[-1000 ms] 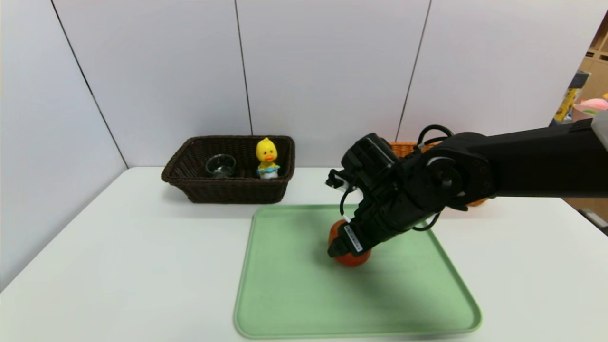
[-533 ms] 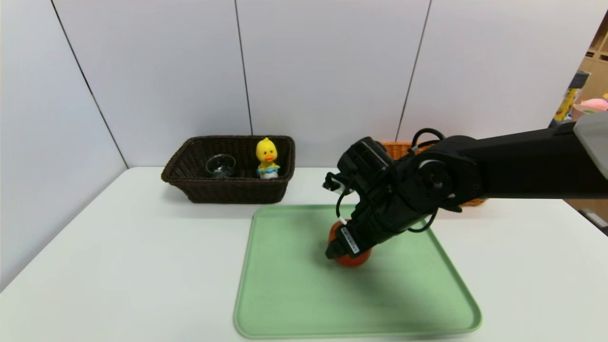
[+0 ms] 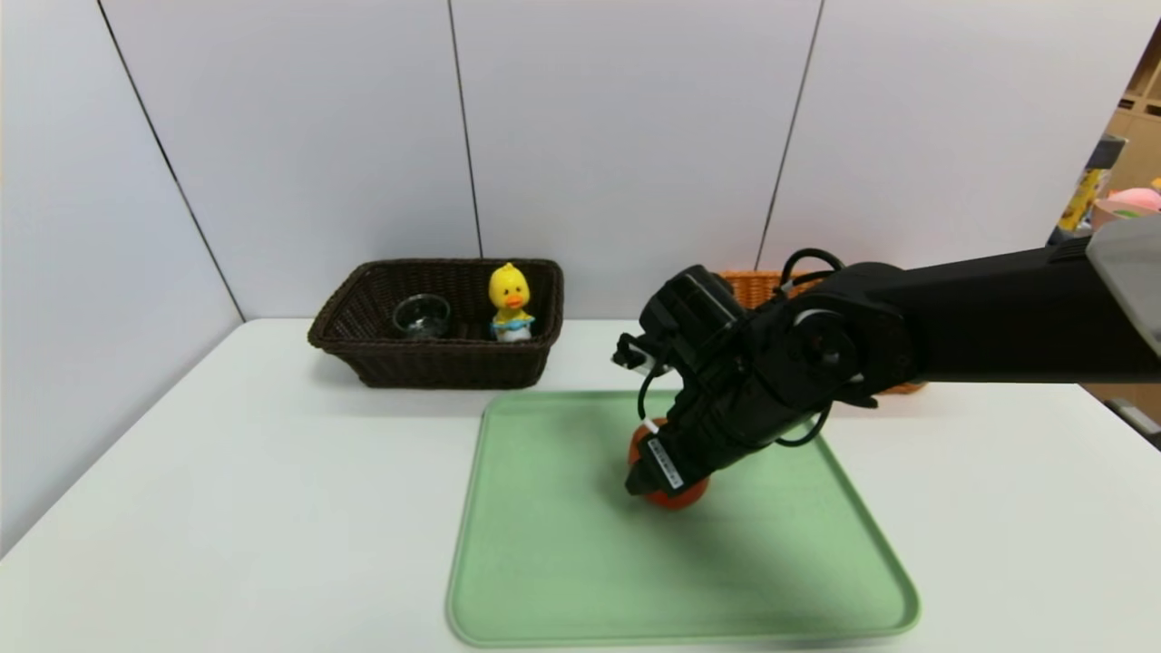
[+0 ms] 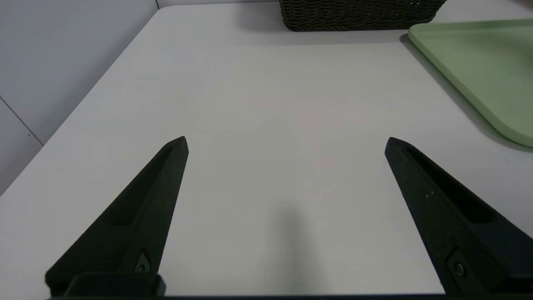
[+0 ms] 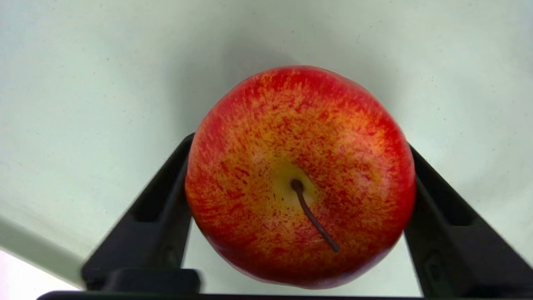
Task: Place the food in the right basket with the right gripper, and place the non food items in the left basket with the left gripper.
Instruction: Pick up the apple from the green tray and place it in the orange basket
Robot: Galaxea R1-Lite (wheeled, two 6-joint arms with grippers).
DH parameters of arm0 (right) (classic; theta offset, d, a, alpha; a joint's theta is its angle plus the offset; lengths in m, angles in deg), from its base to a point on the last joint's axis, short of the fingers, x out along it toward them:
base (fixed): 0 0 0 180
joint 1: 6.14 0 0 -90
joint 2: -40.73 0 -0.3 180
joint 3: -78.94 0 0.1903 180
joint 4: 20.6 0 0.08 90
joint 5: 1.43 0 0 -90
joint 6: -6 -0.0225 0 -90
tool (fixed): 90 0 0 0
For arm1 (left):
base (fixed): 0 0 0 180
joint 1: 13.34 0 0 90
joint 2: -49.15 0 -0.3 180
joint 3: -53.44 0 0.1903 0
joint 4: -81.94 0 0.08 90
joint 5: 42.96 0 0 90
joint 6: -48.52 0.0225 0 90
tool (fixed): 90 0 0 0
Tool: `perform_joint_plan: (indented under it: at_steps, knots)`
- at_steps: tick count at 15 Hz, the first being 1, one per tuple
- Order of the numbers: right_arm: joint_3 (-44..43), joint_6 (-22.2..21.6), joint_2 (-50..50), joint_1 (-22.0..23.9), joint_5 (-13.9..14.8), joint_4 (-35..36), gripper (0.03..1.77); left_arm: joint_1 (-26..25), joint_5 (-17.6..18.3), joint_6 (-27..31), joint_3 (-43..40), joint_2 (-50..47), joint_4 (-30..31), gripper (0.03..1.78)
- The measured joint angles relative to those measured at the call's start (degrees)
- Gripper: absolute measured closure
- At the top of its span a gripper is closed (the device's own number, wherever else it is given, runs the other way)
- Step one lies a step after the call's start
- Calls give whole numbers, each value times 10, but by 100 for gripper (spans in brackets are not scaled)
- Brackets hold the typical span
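The apple on the green tray is pinched by the right pincer; the orange basket lies beyond the tray, rightward.

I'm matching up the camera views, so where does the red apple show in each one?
Head: on the green tray, the apple partly behind the right gripper.
Left wrist: not in it.
Right wrist: centre, between the fingers.
Shared landmark: the green tray, in all three.
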Motion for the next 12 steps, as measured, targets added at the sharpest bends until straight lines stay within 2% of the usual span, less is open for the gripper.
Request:
perform_joint_plan:
  at_steps: [2, 8, 12]
  knots:
    - [0, 0, 0, 0, 0, 0, 53, 0, 0, 0, 0, 0, 0, 12]
    - [-1, 1, 5, 1, 0, 0, 53, 0, 0, 0, 0, 0, 0, 12]
    - [0, 1, 46, 10, 2, 4, 54, 0, 0, 0, 0, 0, 0, 12]
